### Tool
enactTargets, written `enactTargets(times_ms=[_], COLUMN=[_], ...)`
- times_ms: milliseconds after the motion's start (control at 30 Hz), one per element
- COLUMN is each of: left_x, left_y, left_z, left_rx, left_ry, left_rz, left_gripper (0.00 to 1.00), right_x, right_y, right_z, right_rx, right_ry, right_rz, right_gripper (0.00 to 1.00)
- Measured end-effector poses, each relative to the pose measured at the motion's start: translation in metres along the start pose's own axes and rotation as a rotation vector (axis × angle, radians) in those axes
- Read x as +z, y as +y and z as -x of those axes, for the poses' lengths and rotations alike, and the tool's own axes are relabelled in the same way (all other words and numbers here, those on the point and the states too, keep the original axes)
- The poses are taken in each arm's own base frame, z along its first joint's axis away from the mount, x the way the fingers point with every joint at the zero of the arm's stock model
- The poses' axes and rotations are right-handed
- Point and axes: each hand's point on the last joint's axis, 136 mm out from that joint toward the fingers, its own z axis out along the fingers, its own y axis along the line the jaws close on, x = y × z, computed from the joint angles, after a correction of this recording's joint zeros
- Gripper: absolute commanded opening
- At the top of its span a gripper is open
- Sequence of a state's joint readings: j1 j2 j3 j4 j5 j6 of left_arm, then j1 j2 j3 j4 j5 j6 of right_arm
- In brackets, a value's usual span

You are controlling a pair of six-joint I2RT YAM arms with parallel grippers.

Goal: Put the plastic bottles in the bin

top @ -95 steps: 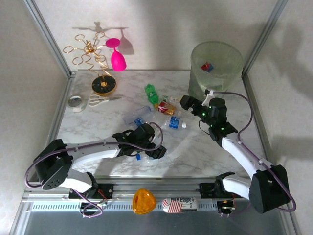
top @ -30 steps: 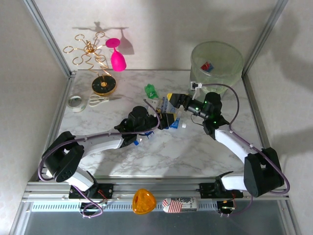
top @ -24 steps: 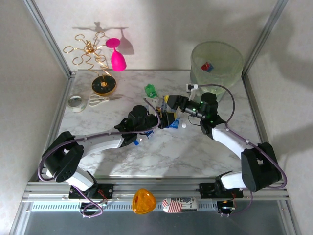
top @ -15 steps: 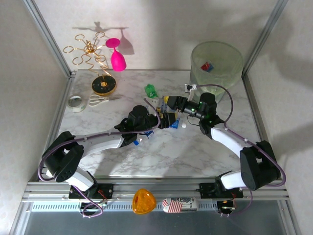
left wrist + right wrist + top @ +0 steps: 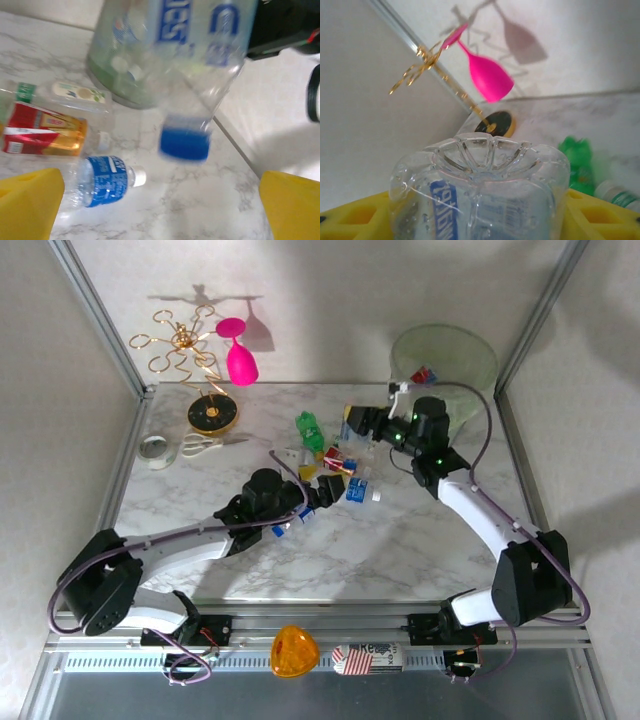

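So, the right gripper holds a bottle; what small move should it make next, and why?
Probably carry the right gripper sideways until it is above the bin, and open only then. It is shut on the clear blue-labelled bottle, lifted off the table but short of the bin's rim. The left gripper stands open, apart from it.

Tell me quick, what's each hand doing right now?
Left hand: open, holding nothing.
Right hand: closed on a clear blue-labelled bottle.
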State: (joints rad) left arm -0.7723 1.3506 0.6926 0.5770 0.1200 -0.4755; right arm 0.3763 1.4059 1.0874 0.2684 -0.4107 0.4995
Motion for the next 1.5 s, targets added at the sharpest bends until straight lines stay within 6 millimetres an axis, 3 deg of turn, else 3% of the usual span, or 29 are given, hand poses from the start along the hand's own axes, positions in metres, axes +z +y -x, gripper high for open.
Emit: enactTargets(times_ms=[167,367,533,633,733,933,1100,1367,1500], left_x=[-0.012,-0.024,-0.038,-0.046,-0.054,-0.074,-0.083,-0.085,-0.081], left_y=[0.025,0.058,0.077,0.089,0.1,0.113,0.121,0.126,0.129], left_z=[0.024,0.043,0.043,0.038,0.039,0.04,0.039,0.037,0.033], left_rx=[-0.032,-0.096,-0.132,-0.151,-0.171,-0.205,-0.226,-0.252,-0.256], left_ry=[-0.105,-0.194,-0.236,-0.242,-0.259,-0.311,-0.334,-0.341,-0.331], left_rz=[0.106,0.226,0.311,0.358,0.4,0.444,0.468,0.474,0.48], left_gripper=[1.0,1.0,1.0,1.0,1.0,1.0,1.0,1.0,1.0], right_x=[-0.015,-0.047,-0.069,-0.071,-0.063,-0.043,-0.042,-0.05,-0.057], right_y=[-0.019,-0.062,-0.115,-0.149,-0.181,-0.227,-0.229,-0.205,-0.176], right_z=[0.086,0.182,0.229,0.233,0.221,0.185,0.185,0.209,0.217], right_rx=[-0.088,-0.128,-0.12,-0.102,-0.074,-0.008,0.002,-0.063,-0.104], right_ry=[-0.153,-0.352,-0.482,-0.507,-0.483,-0.389,-0.385,-0.403,-0.41], right_rz=[-0.106,-0.26,-0.43,-0.514,-0.571,-0.634,-0.64,-0.622,-0.584], right_gripper=[0.54,0.54,0.54,0.54,0.55,0.72,0.99,0.99,0.99])
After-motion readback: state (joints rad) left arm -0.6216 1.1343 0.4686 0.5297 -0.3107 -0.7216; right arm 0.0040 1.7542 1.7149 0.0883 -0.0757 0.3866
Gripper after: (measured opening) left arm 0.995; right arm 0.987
